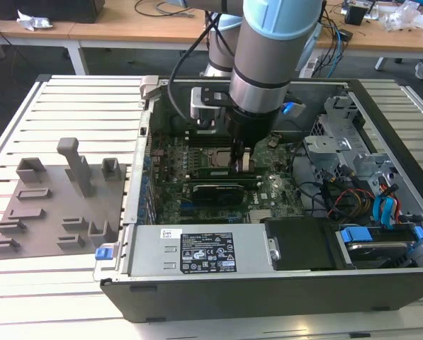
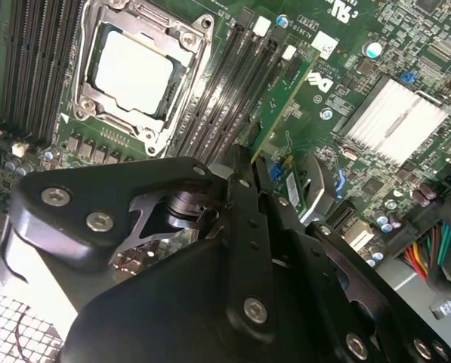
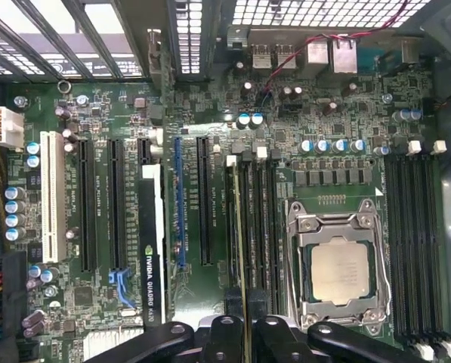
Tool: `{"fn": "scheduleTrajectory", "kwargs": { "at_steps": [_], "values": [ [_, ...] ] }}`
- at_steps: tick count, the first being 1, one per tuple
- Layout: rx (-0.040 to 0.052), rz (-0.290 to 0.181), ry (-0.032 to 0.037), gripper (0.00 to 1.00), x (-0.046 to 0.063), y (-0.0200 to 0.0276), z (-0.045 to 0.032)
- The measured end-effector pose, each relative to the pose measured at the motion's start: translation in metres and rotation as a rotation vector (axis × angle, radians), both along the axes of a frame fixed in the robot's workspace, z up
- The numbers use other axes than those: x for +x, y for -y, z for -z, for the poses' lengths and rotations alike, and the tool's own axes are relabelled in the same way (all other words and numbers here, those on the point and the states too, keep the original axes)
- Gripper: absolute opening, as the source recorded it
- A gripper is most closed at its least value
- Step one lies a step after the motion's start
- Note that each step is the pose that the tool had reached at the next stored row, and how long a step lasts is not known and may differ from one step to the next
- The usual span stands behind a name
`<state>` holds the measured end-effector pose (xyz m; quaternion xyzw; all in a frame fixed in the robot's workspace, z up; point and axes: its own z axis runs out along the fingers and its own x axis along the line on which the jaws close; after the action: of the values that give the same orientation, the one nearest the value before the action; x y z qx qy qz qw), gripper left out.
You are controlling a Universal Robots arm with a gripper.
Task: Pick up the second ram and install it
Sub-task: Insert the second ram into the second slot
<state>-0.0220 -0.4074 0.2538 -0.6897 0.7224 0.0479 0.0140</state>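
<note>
The second ram [image 2: 282, 113] is a thin green stick standing on edge. It lies in line with the black memory slots [image 2: 225, 98] beside the CPU socket [image 2: 131, 72]. My gripper [image 2: 254, 162] is shut on the stick partway along it. In the first wrist view the second ram [image 3: 239, 227] shows edge-on along a slot, with my gripper [image 3: 240, 324] partway along it. I cannot tell whether it is seated or just above the slot. In the exterior view my gripper [image 1: 241, 161] is down inside the open computer case, over the motherboard [image 1: 197, 205].
A grey holder tray [image 1: 48, 205] lies at the exterior view's left, outside the case. Inside are a graphics card [image 1: 215, 190], a power supply [image 1: 197, 251], a drive cage [image 1: 339, 142] and loose cables [image 1: 367, 198]. The case walls [image 1: 137, 177] close in the work area.
</note>
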Motion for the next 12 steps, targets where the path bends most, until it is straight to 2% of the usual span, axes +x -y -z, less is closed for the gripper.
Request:
{"fn": "scheduleTrajectory", "kwargs": {
  "at_steps": [4,6,9,12],
  "values": [
    [-0.0001,0.000,0.0000,0.14,-0.001,-0.0032,0.0041],
    [0.0000,0.000,0.0000,0.14,-0.003,-0.0113,0.0061],
    [-0.0017,0.030,-0.0001,0.14,-0.006,-0.0121,0.0093],
    [-0.0016,0.039,0.0000,0.14,-0.009,-0.0179,0.0185]
  ]
}}
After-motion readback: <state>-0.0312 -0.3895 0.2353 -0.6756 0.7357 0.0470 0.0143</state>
